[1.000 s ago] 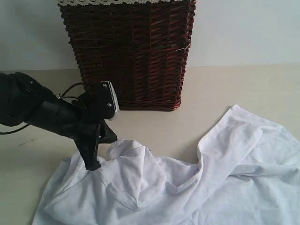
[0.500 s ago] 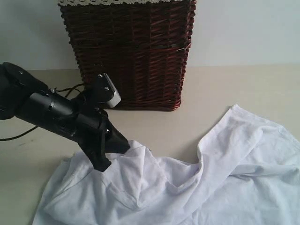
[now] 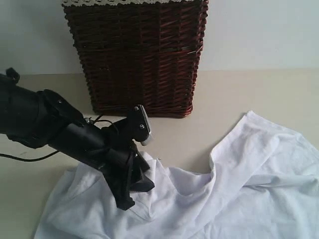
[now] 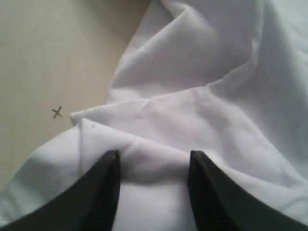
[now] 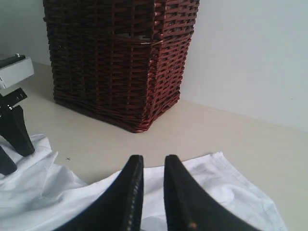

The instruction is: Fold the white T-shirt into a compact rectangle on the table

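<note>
The left gripper [image 4: 153,156] is hovering with its jaws apart over a soft ridge of the white T-shirt [image 3: 239,169], having just moved across the cloth without holding any of it. The arm is now sitting lower and further in over the garment, and the fabric is still lying in loose folds beneath it. There is no finished fold yet, so the compact rectangle looks a long way off. The shirt is lying directly under the gripper and spreading away towards the other arm's side, crumpled and creased on the table [image 3: 259,94], with one corner reaching out across bare surface. No lettering or tag is showing. A small pen cross [image 4: 57,112] is marking the table just beside the cloth's edge, and a dark wicker basket [image 3: 142,55] is standing beyond. The right gripper [image 5: 153,161] is waiting above the shirt's far edge with its jaws narrowly apart and holding nothing.
</note>
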Available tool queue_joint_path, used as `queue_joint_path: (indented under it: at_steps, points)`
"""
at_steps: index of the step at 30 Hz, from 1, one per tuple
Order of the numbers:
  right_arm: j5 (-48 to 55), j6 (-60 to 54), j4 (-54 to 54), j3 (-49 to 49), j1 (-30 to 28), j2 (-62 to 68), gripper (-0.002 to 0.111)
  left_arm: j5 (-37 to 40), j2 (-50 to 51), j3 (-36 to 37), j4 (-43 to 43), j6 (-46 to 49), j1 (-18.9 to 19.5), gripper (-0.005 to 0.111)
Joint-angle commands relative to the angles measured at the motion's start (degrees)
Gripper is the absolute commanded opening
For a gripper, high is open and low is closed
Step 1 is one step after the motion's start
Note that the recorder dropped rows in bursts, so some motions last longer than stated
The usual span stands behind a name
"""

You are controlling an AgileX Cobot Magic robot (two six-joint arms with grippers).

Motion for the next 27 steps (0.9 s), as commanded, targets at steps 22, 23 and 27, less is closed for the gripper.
queue_joint_path:
  at_steps: [22,23,27]
  points:
    - [-0.25,-0.03,-0.11,0.27,0.09,-0.38,0.017,1.39,-3.28,-0.23,-0.14,-8.61,1.74,0.031]
    - [-0.25,-0.03,-0.11,0.27,0.09,-0.38,0.017,2.41,-3.05,-0.23,-0.14,-9.76,1.59,0.037]
    - [-0.25,-0.03,-0.11,0.27,0.09,-0.38,0.017,-0.47,-1.64,-0.27,-0.71,-15.58,1.59,0.051]
